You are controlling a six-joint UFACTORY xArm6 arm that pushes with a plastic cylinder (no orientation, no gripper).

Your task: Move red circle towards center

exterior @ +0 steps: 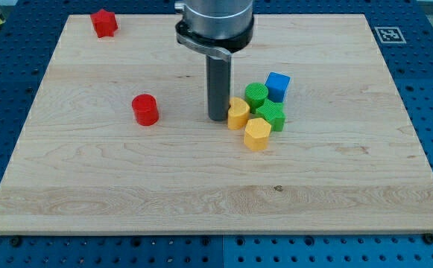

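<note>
- Where the tabletop (pixel 201 201) lies nearest us, a yellow block (pixel 257 135) sits below a green block (pixel 271 115).
- We rest our tip (pixel 217 117) against another yellow block (pixel 238 114); we carry no fingers.
- Our red circle (pixel 145 109) stands well left of the tip.
- Farther: green circle (pixel 256 94), blue cube (pixel 277 86), red star (pixel 103 23).

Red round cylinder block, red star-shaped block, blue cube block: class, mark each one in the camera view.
red round cylinder block (pixel 145 109), camera view, on its front side wall
red star-shaped block (pixel 103 22), camera view, on its top face
blue cube block (pixel 277 85), camera view, on its front face
</note>
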